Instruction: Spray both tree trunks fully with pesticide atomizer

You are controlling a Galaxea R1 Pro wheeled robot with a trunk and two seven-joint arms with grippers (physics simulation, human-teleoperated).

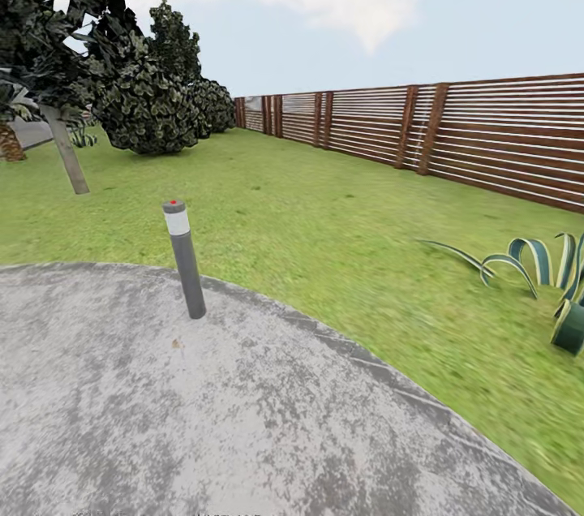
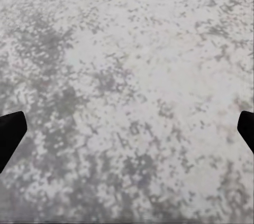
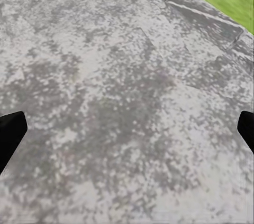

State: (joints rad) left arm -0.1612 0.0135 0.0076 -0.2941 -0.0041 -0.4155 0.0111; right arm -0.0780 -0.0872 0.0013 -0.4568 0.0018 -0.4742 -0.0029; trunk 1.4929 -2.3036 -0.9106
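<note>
On the move, hunting for the atomizer.
Left claw [image 2: 127, 129] and right claw [image 3: 127, 129] spread wide, empty, over grey paving [image 3: 106, 102] beneath, ready for pickup.

Little of the robot's body shows: black fingertips. On the left gripper [image 2: 127, 131], two dark, wedge-shaped fingers [image 2: 9, 135] poke in, plain and matte, with no markings. The right gripper [image 3: 127, 131] looks the same, its black fingers [image 3: 10, 133] blunt and unmarked.
</note>
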